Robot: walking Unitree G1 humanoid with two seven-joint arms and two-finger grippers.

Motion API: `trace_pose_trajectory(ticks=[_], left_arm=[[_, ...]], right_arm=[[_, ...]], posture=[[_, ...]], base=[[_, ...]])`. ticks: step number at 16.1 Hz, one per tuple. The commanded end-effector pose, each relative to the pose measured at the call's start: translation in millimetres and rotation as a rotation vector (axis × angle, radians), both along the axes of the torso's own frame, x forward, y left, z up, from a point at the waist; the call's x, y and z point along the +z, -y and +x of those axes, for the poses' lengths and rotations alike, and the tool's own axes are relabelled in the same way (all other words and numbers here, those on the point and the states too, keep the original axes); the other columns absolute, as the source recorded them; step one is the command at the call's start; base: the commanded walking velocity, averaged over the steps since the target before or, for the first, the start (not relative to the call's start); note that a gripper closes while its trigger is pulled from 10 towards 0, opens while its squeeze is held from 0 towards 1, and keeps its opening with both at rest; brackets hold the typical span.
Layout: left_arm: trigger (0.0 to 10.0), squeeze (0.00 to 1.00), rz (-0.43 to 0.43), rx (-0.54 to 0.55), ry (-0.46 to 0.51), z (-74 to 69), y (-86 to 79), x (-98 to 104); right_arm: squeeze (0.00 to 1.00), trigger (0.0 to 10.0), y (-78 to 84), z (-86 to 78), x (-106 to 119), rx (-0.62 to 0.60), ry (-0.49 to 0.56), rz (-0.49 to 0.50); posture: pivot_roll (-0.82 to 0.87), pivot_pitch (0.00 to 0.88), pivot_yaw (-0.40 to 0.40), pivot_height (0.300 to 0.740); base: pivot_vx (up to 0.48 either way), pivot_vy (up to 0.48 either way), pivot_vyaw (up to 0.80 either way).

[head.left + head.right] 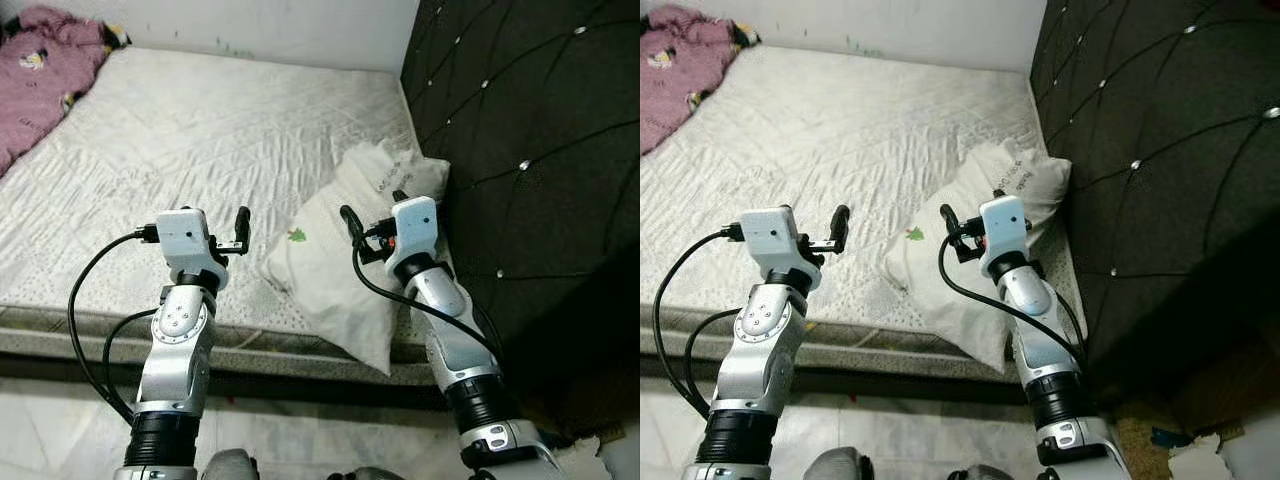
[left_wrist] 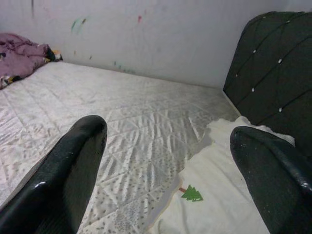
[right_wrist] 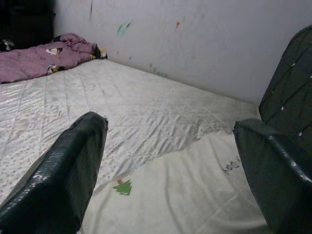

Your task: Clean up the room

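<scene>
The pillow (image 1: 345,270) is seen at the bed's (image 1: 180,130) near corner by the headboard (image 1: 530,150) — long axis running headboard to edge. The right gripper (image 3: 170,165), spread wide, is held over it and nearer; the left gripper (image 2: 170,170), also spread, is held beside it.

Bed: quilted white mattress (image 1: 840,130) running to the wall.
Pillow: white pillow (image 1: 970,260) by the dark tufted headboard (image 1: 1160,180), overhanging the mattress edge.
Blanket: pink blanket (image 1: 680,70) at the far corner.
Arms: left gripper (image 1: 840,228) above the mattress; right gripper (image 1: 950,222) over the pillow.
</scene>
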State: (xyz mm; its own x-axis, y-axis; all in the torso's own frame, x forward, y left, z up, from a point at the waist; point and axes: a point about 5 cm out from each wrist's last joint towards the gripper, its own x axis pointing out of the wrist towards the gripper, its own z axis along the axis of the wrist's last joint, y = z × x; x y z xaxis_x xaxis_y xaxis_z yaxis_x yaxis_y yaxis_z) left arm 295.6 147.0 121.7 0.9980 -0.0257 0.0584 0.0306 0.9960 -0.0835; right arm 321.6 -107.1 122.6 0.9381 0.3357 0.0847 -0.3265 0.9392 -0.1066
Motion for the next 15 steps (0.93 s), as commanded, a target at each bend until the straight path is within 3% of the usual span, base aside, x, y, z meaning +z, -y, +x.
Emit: trace_pose_trajectory(ticks=[1,10,15], left_arm=[[10.0,0.00,-0.001,-0.015,0.020,0.1,2.0,3.7],[10.0,0.00,0.004,-0.019,0.017,0.0,1.6,3.6],[10.0,0.00,0.001,-0.023,0.020,0.8,2.0,4.3]], right_arm=[[0.00,10.0,2.6,1.4,2.9,-0.010,0.012,0.002],[0.00,10.0,2.2,1.3,3.3,-0.013,0.013,0.008],[0.00,10.0,2.6,2.0,4.2,-0.017,0.017,0.008]], posture=[[0.02,0.000,-0.067,0.740],[0.02,0.000,-0.063,0.740],[0.02,0.000,-0.064,0.740]], base=[[0.000,0.000,0.00],[0.256,0.000,0.00],[0.000,0.000,0.00]])
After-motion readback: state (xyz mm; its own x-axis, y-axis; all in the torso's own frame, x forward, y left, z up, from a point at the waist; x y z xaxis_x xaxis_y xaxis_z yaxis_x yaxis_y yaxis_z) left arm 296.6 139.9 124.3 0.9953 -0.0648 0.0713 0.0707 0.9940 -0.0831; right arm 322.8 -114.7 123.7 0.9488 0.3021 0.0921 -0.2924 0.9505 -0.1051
